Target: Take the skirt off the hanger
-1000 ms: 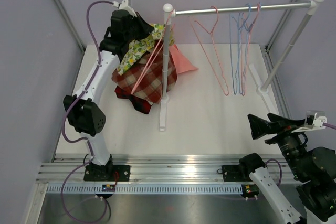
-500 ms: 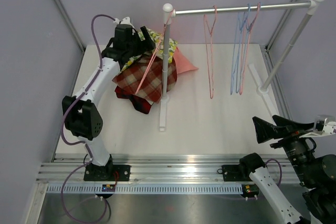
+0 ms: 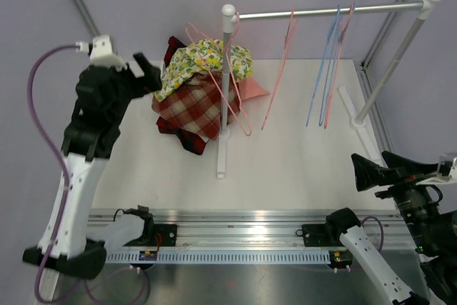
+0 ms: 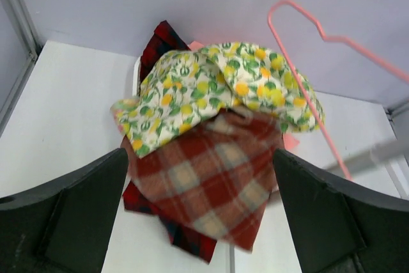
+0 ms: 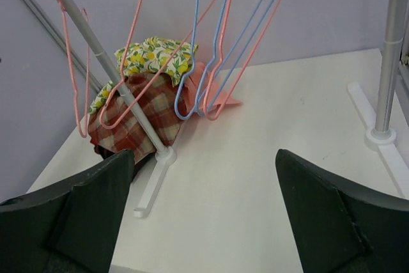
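Skirt [image 3: 203,62] off the pink hanger [image 3: 246,130], lying atop the clothes pile [image 3: 196,112] beside the rack post. Left gripper [image 4: 199,177] and right gripper [image 5: 204,164] both spread wide, empty. Looks done; next, park arms clear.

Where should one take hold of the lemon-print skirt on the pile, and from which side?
Probably grip the lemon-print skirt at its drooping left edge, coming from the left with the open left tool. That edge hangs free over the plaid cloth; the pink hanger and rack post crowd its right side.
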Tool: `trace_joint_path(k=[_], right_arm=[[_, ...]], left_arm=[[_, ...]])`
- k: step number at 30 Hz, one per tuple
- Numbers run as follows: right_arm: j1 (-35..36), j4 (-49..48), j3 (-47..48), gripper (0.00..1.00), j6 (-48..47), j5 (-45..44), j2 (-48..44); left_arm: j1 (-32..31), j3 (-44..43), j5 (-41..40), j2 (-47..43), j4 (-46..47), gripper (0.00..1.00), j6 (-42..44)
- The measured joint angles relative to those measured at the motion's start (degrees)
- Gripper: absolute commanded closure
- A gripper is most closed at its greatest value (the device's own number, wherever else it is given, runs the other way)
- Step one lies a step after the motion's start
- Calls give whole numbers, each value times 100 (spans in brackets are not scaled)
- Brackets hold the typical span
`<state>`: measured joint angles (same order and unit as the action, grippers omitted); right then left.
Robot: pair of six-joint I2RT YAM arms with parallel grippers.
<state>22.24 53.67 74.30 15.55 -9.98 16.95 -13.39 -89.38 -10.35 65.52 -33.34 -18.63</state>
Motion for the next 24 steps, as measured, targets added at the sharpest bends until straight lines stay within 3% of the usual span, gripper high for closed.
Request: trace_joint_path(k=[5, 10, 17, 24], right_arm=[[0, -238, 103, 1, -310, -83, -343], [0, -280, 13, 1, -376, -210, -658], [0, -264, -254, 0, -280, -127, -750], [0, -286, -232, 0, -280, 17, -750]], left_arm=[[-247, 1836, 39, -2645, -612, 1, 90], [-243, 2658, 138, -4109, -901, 1, 107], [-247, 3530, 234, -4693, -1478, 1, 107], [-245, 3694, 367, -5086, -1438, 1, 105]])
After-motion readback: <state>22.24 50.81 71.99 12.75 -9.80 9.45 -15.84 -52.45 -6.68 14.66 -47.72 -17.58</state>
